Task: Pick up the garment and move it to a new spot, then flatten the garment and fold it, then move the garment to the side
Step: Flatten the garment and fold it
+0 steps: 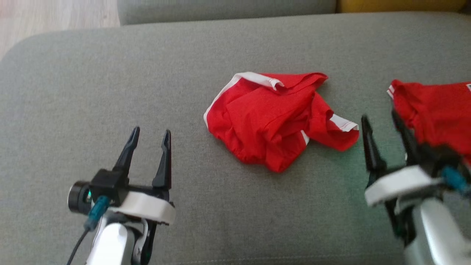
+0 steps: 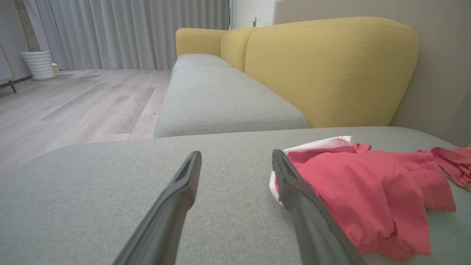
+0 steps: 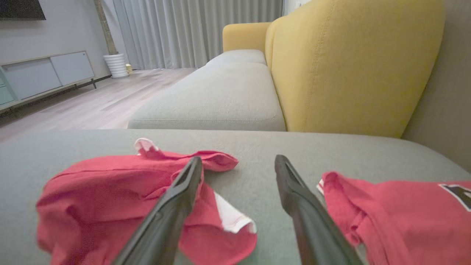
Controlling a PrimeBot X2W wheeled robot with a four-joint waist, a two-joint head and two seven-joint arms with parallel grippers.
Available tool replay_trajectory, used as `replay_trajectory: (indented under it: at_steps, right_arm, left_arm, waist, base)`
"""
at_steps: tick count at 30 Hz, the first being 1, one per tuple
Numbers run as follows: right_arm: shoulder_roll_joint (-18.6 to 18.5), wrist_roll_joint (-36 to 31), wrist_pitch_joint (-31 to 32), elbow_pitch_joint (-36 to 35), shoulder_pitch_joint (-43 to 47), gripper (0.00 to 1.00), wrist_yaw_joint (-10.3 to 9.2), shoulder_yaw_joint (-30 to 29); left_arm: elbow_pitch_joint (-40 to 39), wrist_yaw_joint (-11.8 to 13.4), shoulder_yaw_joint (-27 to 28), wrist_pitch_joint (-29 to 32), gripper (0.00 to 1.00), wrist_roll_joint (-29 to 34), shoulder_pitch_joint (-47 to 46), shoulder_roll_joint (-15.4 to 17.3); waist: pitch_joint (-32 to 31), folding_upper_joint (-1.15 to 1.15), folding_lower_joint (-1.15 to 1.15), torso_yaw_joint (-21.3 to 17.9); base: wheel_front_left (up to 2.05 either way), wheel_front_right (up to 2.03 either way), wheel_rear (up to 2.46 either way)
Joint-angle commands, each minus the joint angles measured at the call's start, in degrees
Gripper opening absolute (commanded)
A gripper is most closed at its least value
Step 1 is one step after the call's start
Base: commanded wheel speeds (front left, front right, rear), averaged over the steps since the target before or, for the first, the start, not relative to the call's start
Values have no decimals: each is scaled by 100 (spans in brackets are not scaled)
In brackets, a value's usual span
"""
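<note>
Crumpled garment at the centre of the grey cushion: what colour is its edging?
White edging on the crumpled red fabric garment; head view shows it best.

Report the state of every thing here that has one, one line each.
Middle red garment: crumpled in a heap on the grey cushion, unfolded, not gripped.
Right red garment: lying on the cushion at the head view's right edge, partly cut off, not gripped.
Left gripper: open, empty, apart from both garments.
Right gripper: open, empty, aimed at the gap between the two garments.
</note>
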Motion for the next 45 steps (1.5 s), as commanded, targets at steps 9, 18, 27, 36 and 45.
replay_trajectory:
  at_steps: [9, 18, 27, 36, 45]
  right_arm:
    - [342, -252, 653, -1641, 934, 100, 39, -45]
    - [411, -262, 887, -2045, 1083, 100, 39, -61]
    - [433, -203, 932, -2085, 1058, 100, 39, -31]
    - [450, -116, 911, -2066, 886, 100, 39, 60]
    - [477, -19, 842, -1955, 749, 100, 39, 116]
  left_arm:
    - [-136, 66, 225, -61, 100, -43, 127, 114]
    - [-132, 69, 155, -19, 100, -69, 72, 136]
    - [-81, 58, 69, 75, 100, -147, -53, 114]
    - [348, -264, -499, 655, 100, -587, -827, -86]
    - [1526, -271, -944, 1101, 100, -1322, -1279, -142]
  waist:
    - [-210, 0, 0, -115]
    - [-182, 0, 0, -94]
    - [-122, 0, 0, -111]
    - [201, 0, 0, -291]
    - [429, 0, 0, -558]
  base:
    - [0, 0, 0]
    - [0, 0, 0]
    - [0, 0, 0]
    - [0, 0, 0]
    - [0, 0, 0]
